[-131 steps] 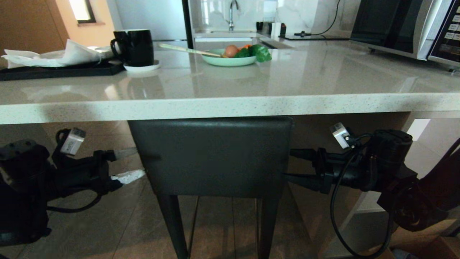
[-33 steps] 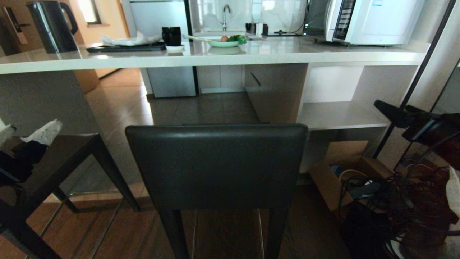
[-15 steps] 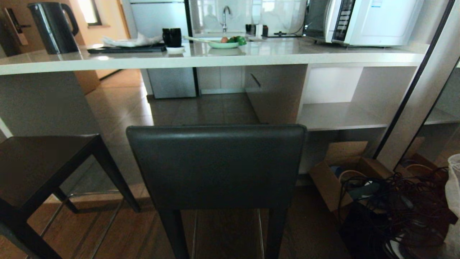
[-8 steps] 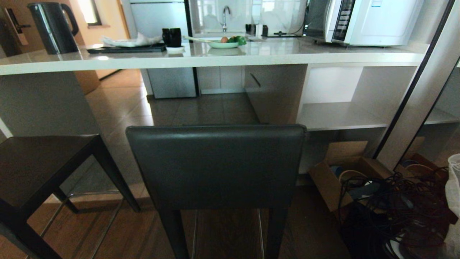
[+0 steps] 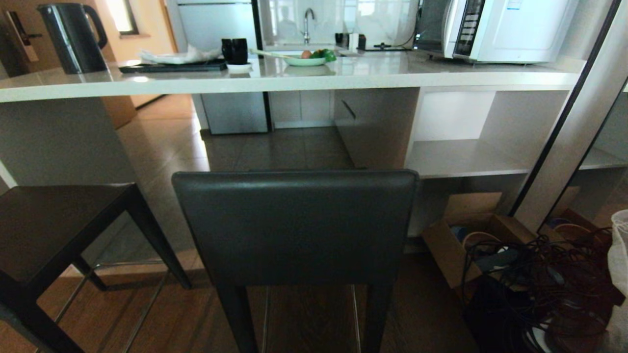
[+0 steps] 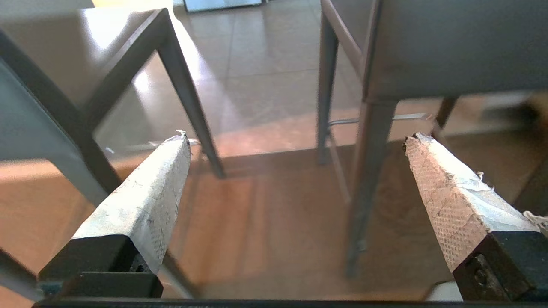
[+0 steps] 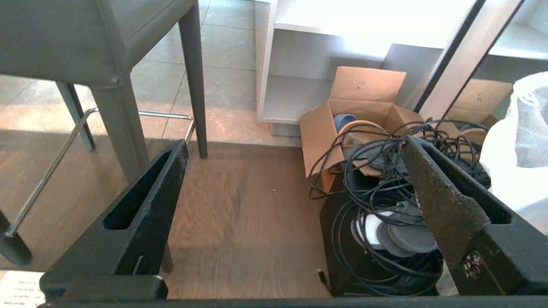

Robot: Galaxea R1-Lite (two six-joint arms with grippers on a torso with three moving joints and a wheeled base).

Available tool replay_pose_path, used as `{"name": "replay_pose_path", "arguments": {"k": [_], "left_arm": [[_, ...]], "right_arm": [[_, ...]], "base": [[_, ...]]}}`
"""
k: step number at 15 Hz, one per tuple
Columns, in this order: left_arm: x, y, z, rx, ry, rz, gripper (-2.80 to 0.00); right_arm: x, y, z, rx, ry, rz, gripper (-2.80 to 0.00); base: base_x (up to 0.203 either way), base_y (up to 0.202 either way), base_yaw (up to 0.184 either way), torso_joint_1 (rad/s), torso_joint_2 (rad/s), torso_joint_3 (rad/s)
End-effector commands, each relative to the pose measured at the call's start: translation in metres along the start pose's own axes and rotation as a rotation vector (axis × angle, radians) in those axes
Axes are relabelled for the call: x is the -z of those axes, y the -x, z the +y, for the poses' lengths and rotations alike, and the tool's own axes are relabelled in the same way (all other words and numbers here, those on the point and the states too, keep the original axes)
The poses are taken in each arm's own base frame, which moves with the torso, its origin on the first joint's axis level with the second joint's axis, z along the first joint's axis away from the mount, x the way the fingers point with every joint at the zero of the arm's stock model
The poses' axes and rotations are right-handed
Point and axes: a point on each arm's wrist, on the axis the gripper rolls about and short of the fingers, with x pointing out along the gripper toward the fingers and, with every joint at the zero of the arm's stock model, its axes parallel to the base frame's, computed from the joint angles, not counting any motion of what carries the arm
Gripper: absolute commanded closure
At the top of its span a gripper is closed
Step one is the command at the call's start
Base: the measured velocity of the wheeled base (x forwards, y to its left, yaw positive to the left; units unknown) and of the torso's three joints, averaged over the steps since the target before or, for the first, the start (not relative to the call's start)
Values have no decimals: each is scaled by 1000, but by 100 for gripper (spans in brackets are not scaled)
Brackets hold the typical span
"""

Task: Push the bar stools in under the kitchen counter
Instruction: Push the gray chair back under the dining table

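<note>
Both stools (image 5: 294,225) stand short of the counter (image 5: 294,78), outside it, while the left gripper (image 6: 295,141) and right gripper (image 7: 291,145) hang wide open and empty beside the nearer stool's legs.

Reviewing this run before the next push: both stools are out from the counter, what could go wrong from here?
1. The cable tangle and the cardboard box lie right of the centre stool; they could snag the base or the open right pincer.
2. The left stool stands angled and close, so legs may clash.
3. The backrest may catch the counter edge.
</note>
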Motion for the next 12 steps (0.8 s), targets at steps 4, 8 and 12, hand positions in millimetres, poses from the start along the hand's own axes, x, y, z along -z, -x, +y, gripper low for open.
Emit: {"name": "replay_pose_path", "arguments": {"k": [4, 8, 12], "left_arm": [[0, 0, 0, -1, 23, 3, 0], [0, 0, 0, 1, 15, 2, 0], [0, -1, 0, -18, 44, -4, 0]], "right_arm": [[1, 0, 0, -8, -21, 7, 0], [1, 0, 0, -5, -41, 8, 0], [1, 0, 0, 1, -62, 7, 0]], "base": [[0, 0, 0, 0, 0, 0], [0, 0, 0, 0, 0, 0], [0, 0, 0, 0, 0, 0]]}}
